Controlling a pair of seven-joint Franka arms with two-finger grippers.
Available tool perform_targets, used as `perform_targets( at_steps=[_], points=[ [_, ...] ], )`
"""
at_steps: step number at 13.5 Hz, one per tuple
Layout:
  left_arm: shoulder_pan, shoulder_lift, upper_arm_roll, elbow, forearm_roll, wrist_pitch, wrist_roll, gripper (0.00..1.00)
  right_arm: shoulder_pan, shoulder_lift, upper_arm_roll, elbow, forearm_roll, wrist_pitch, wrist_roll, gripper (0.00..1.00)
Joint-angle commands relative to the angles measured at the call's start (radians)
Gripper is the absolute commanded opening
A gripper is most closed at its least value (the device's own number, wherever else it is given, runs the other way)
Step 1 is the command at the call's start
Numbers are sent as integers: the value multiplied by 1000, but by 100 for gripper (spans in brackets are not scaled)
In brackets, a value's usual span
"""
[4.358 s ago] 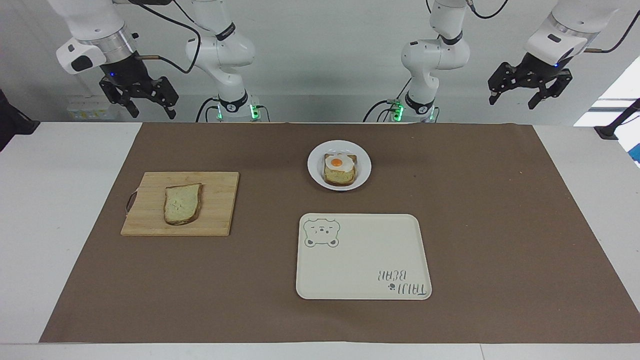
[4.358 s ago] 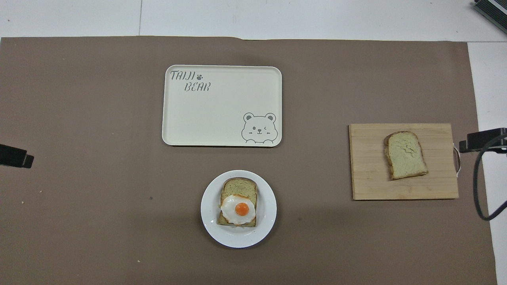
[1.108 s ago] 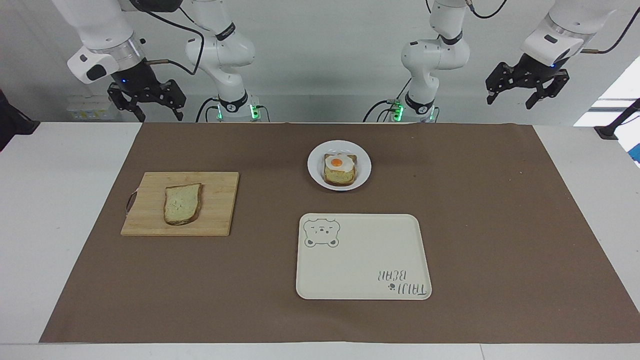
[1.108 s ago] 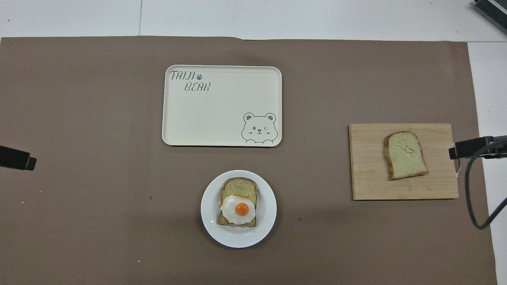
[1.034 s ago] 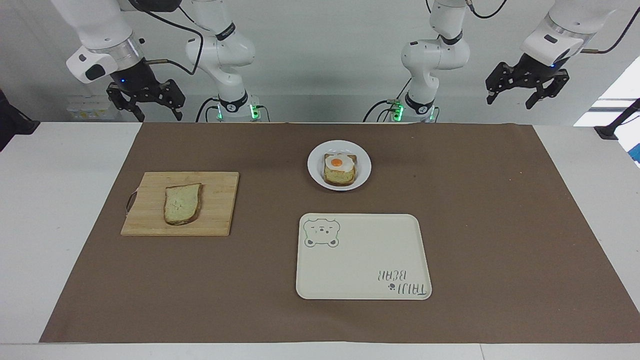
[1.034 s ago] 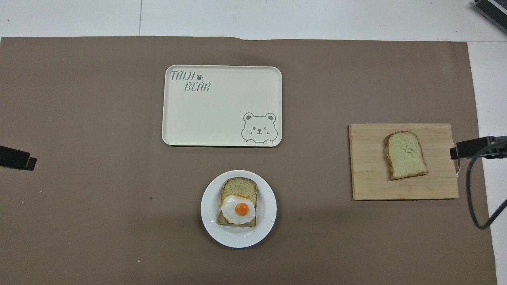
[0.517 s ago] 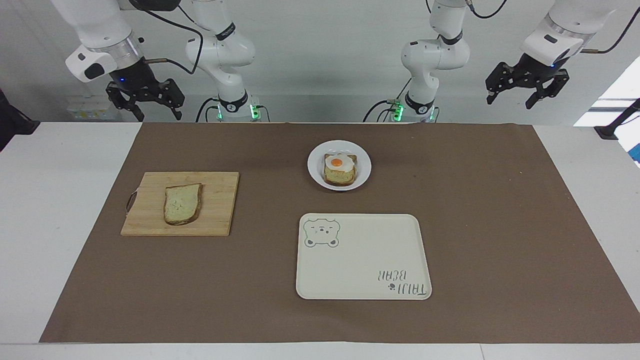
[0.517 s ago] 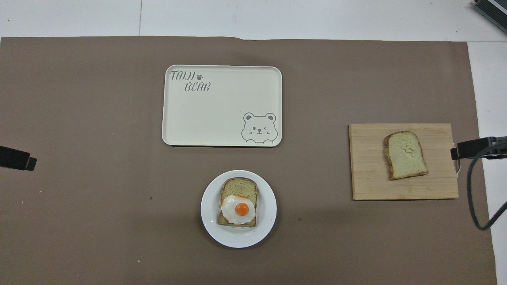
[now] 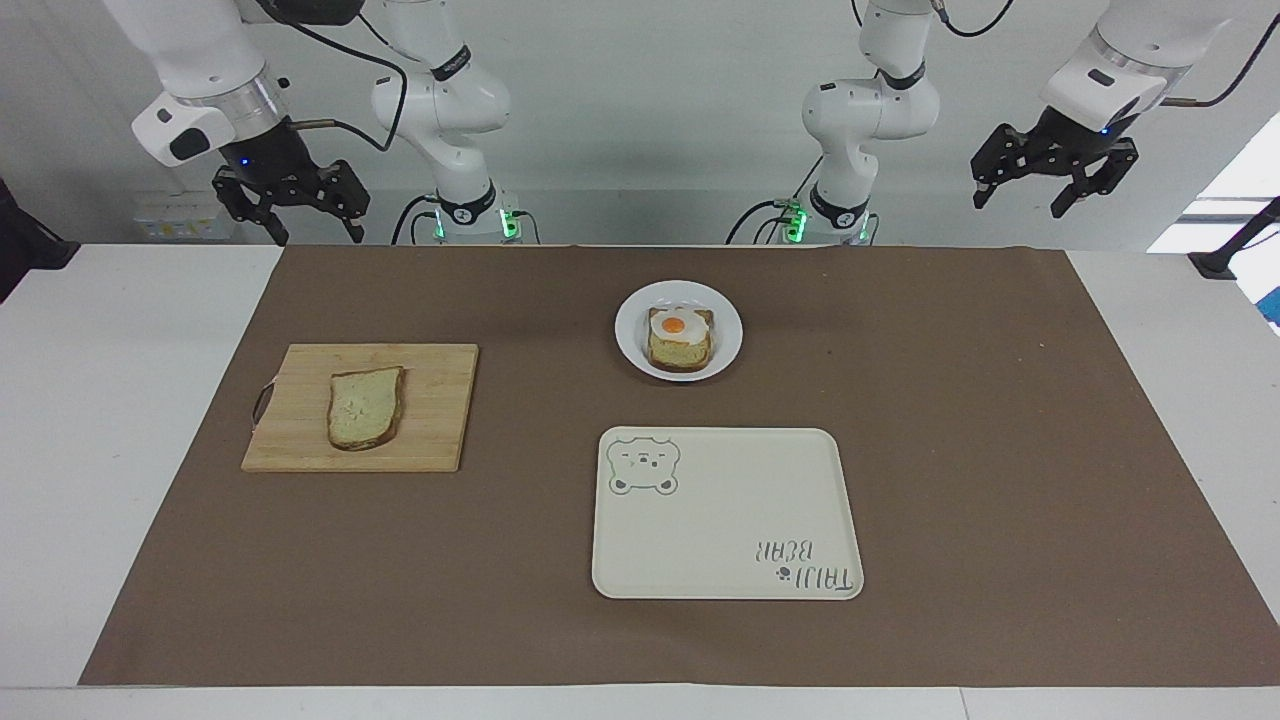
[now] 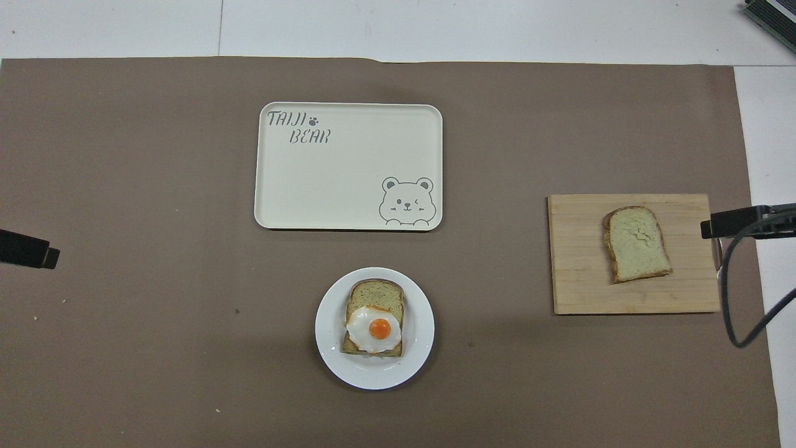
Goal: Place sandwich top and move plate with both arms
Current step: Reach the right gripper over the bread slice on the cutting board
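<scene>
**Sandwich station: items on the tabletop and gripper positions**

Item 1. The sandwich top (image 9: 365,407): one plain slice of pale bread with a brown crust, lying flat on a wooden cutting board (image 9: 430,440) toward the right arm's end of the tabletop. Nothing touches it.

Item 2. The plate (image 9: 632,345): small, round, white, set on the brown paper mat (image 9: 1000,450) near the robots' edge, about midway between the two arm bases. It carries a second bread slice (image 9: 680,352) topped with a fried egg (image 9: 673,324).

Item 3. Cream rectangular tray (image 9: 740,510) with a bear drawing in one corner and lettering in the corner diagonal to it. It lies farther from the robots than the plate, just beside it and apart from it. Its surface carries nothing.

Item 4. Right gripper (image 9: 288,215): raised in the air over the robots' edge of the tabletop at the right arm's end, well above the cutting board's side of the mat. Fingers spread wide, holding nothing.

Item 5. Left gripper (image 9: 1042,185): raised in the air over the left arm's end of the tabletop, well apart from every item. Fingers likewise spread wide, holding nothing.

In the overhead view, only dark tips of the two grippers show at the side edges.
</scene>
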Motion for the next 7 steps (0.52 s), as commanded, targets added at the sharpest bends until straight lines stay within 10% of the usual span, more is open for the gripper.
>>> perform_targets(
  at_steps=[1, 7],
  points=[
    [-3, -27, 0, -29, 2, -3, 5, 100, -4, 10, 6, -23, -18, 55, -17, 100],
    [-1, -24, 1, -23, 2, -3, 9, 100, -1, 72, 10, -25, -18, 135, -17, 100]
  ],
)
